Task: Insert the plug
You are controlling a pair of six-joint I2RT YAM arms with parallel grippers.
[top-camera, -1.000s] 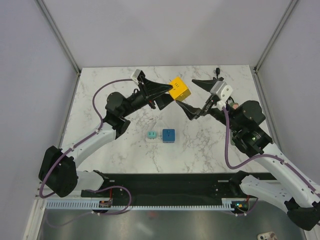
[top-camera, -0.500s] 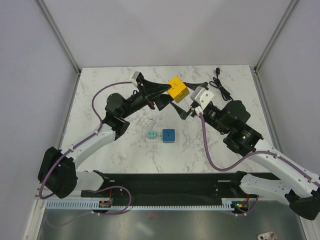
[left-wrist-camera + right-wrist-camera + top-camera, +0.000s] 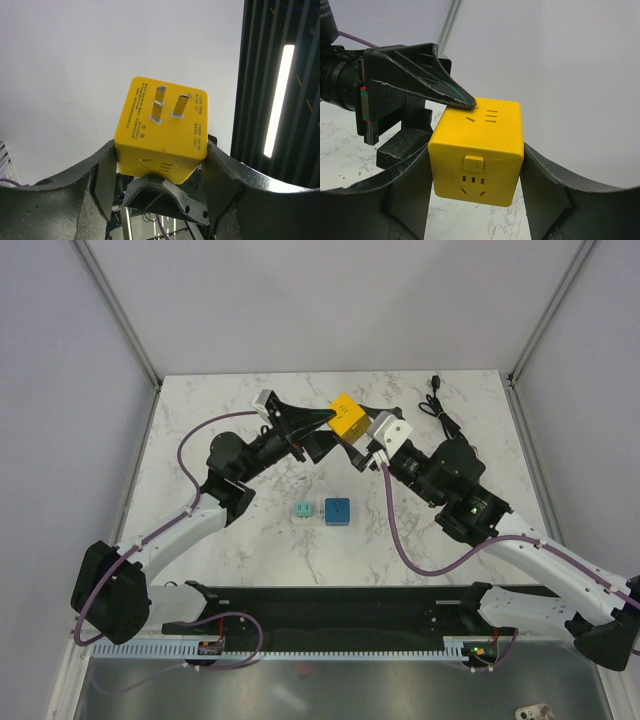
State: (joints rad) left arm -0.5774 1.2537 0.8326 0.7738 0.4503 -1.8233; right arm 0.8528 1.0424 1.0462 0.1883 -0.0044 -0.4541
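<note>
A yellow cube plug [image 3: 347,417] with three flat metal prongs [image 3: 167,102] on one face and a socket and power button [image 3: 473,163] on another hangs above the back of the marble table [image 3: 220,540]. My left gripper [image 3: 337,429] is shut on it from the left, its fingers [image 3: 102,175] against two opposite faces. My right gripper [image 3: 358,433] comes from the right, and its fingers [image 3: 407,185] press the cube's sides [image 3: 477,150]. A blue socket cube [image 3: 337,510] and a small teal adapter [image 3: 300,510] lie at the table's middle.
A coiled black cable [image 3: 440,408] lies at the back right of the table. Metal frame posts [image 3: 120,315] and grey walls enclose the table. A black base strip [image 3: 330,605] runs along the near edge.
My right gripper has swung left from the back right and come round the yellow cube. My left gripper has moved the cube slightly left.
</note>
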